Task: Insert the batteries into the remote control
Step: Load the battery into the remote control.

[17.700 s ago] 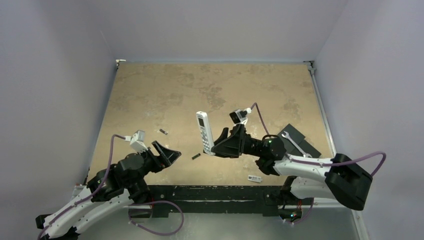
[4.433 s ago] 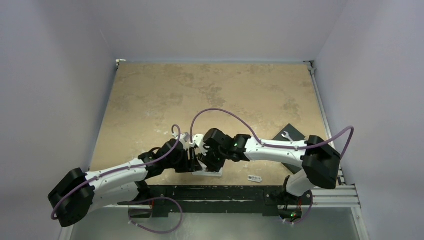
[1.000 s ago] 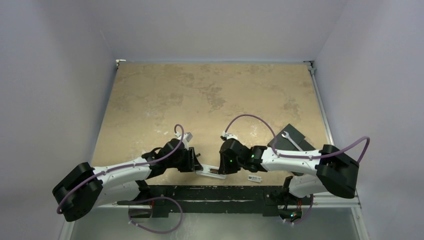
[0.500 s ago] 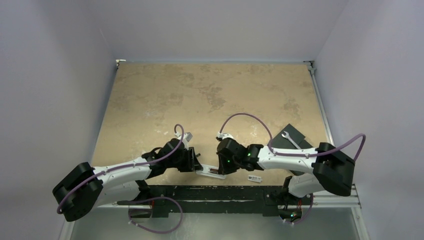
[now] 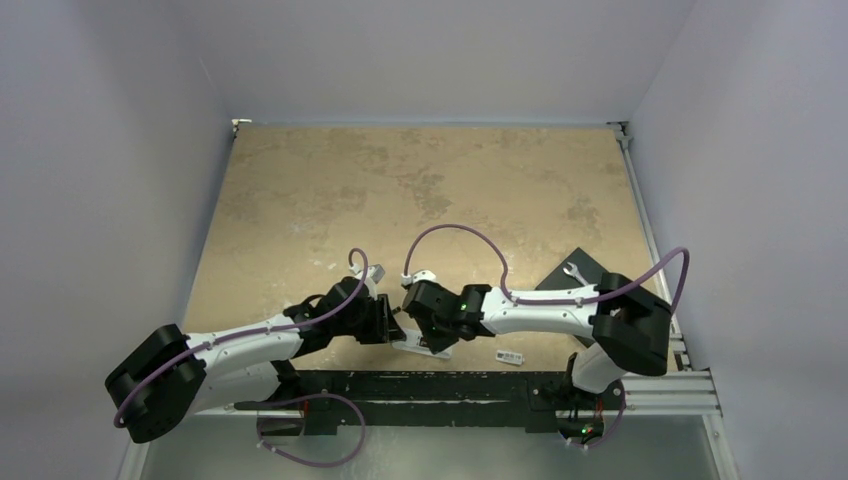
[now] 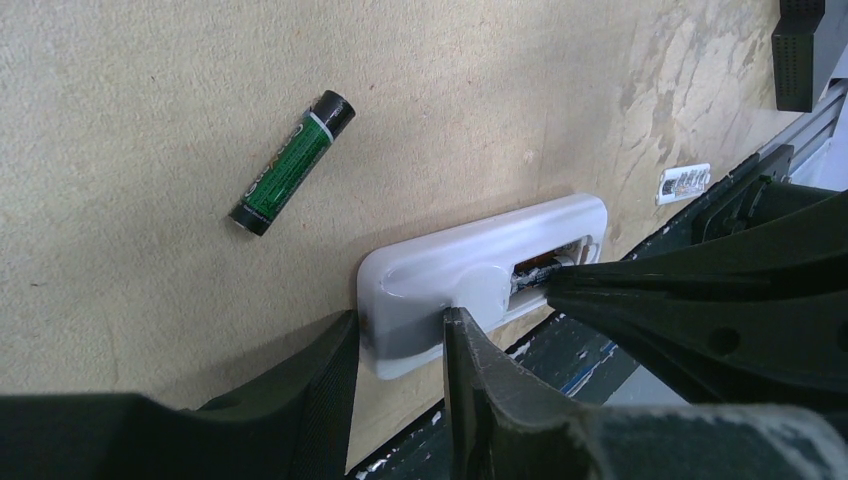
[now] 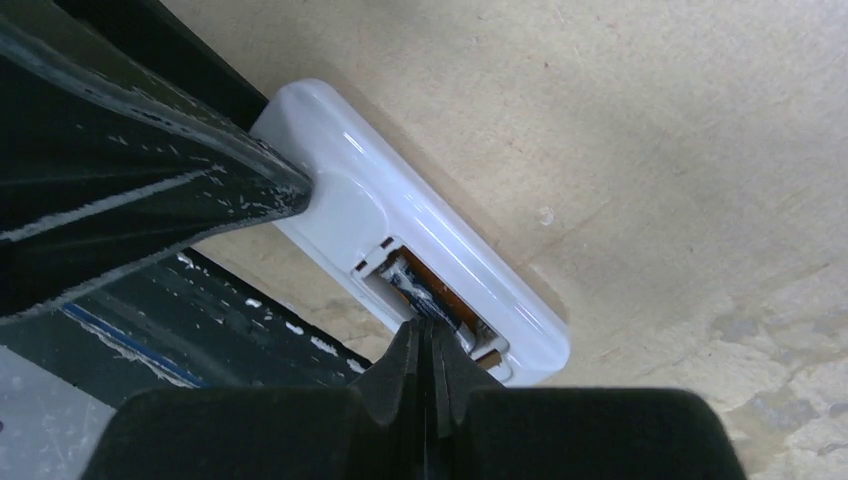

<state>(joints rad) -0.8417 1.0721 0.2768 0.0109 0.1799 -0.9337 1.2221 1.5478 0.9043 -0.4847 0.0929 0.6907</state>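
Note:
The white remote control (image 5: 432,349) lies back up at the table's near edge, its compartment uncovered. My left gripper (image 6: 400,330) is shut on one end of the remote control (image 6: 470,262), a finger on each side. One battery (image 7: 418,292) sits in the recess. My right gripper (image 7: 425,330) is shut with nothing between its fingers, and its joined tips rest on that battery. In the left wrist view those tips cover part of the recess. A second battery (image 6: 292,162), dark with a green label, lies loose on the table beyond the remote.
A small white cover piece (image 5: 510,356) lies right of the remote near the front edge. A dark flat block with a wrench (image 5: 576,271) on it sits at the right. The black front rail (image 5: 450,385) runs just below the remote.
My right gripper has swung left from the remote's right end to over the compartment, and its jaws have shut. The left gripper and the remote have stayed put.

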